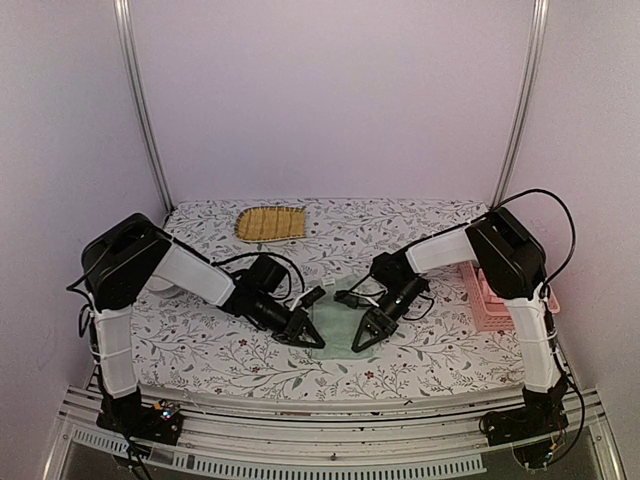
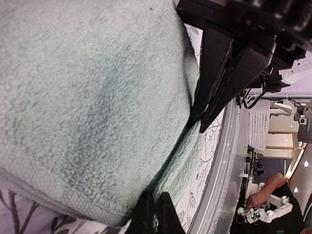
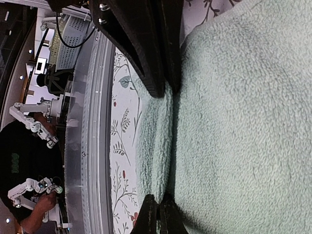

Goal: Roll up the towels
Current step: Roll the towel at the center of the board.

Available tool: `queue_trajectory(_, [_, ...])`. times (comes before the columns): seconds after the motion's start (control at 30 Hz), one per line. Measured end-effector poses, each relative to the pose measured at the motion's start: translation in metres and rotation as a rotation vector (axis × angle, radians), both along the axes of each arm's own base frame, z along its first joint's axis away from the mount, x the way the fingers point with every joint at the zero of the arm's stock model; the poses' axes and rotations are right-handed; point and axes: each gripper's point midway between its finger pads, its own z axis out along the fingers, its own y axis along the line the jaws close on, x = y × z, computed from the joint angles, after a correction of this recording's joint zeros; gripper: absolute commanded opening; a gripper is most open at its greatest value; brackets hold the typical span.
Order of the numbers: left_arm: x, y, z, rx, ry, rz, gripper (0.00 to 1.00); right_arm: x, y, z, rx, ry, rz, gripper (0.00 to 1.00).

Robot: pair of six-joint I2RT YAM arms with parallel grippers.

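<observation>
The towel [image 1: 340, 322] lies flat on the near side of the mat [image 1: 270, 222]. Its near edge is pinched by the left gripper [image 1: 308, 337] and right gripper [image 1: 359, 343], both jaws closed on cloth. The edge should be lifted evenly and turned toward the mat, keeping the roll tight.

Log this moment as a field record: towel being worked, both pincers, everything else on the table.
towel in work: pale green towel, at table centre, near edge bunched, not yet rolled
left pincer: shut on the towel's near left edge
right pincer: shut on its near right edge
woven mat: far side, untouched
pink basket: right edge, partly behind right arm
surface: floral tablecloth
</observation>
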Motion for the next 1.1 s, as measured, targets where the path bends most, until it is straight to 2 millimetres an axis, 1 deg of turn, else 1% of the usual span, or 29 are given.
queue_trajectory(0.03, [0.001,0.000,-0.001,0.006,-0.008,0.003,0.00,0.000,0.000,-0.001,-0.006,0.011,-0.006,0.03])
queue_trajectory(0.07, [0.002,0.001,0.000,0.011,-0.016,0.007,0.03,0.001,0.001,-0.002,-0.010,0.022,-0.012,0.03])
queue_trajectory(0.17, [0.007,0.004,0.005,0.034,-0.094,0.021,0.21,0.004,0.004,-0.002,-0.018,0.052,-0.030,0.03])
queue_trajectory(0.23, [0.008,0.009,0.012,0.073,-0.198,0.036,0.31,0.005,0.004,-0.002,-0.031,0.065,-0.036,0.03])
queue_trajectory(0.3, [0.011,0.017,0.023,0.129,-0.325,0.059,0.39,0.005,0.003,-0.003,-0.048,0.081,-0.040,0.03])
queue_trajectory(0.33, [0.013,0.018,0.030,0.153,-0.405,0.064,0.40,0.005,0.003,-0.003,-0.054,0.088,-0.041,0.03])
queue_trajectory(0.4, [0.009,0.012,0.042,0.188,-0.556,0.049,0.41,0.006,0.003,-0.004,-0.066,0.102,-0.044,0.03])
queue_trajectory(0.47, [-0.003,0.000,0.049,0.210,-0.685,0.003,0.39,0.006,0.003,-0.004,-0.074,0.111,-0.045,0.03])
queue_trajectory(0.53, [-0.018,-0.011,0.047,0.232,-0.782,-0.062,0.35,0.006,0.003,-0.004,-0.080,0.117,-0.047,0.03])
queue_trajectory(0.6, [-0.028,-0.015,0.040,0.255,-0.844,-0.128,0.31,0.005,0.003,-0.004,-0.085,0.123,-0.048,0.03])
queue_trajectory(0.67, [-0.028,-0.015,0.033,0.281,-0.892,-0.171,0.32,0.004,0.002,-0.004,-0.090,0.128,-0.049,0.04])
queue_trajectory(0.73, [-0.025,-0.015,0.027,0.303,-0.950,-0.218,0.35,0.004,0.002,-0.004,-0.094,0.133,-0.050,0.04])
queue_trajectory(0.8, [-0.024,-0.016,0.026,0.306,-0.977,-0.244,0.38,0.004,0.001,-0.004,-0.097,0.136,-0.050,0.04])
queue_trajectory(0.9, [-0.023,-0.020,0.028,0.291,-1.028,-0.290,0.38,0.003,0.001,-0.004,-0.099,0.139,-0.050,0.04])
queue_trajectory(1.03, [-0.021,-0.033,0.029,0.265,-1.066,-0.345,0.38,0.004,0.001,-0.004,-0.101,0.142,-0.052,0.04])
queue_trajectory(1.1, [-0.023,-0.035,0.026,0.258,-1.065,-0.367,0.38,0.004,0.001,-0.004,-0.102,0.143,-0.052,0.04])
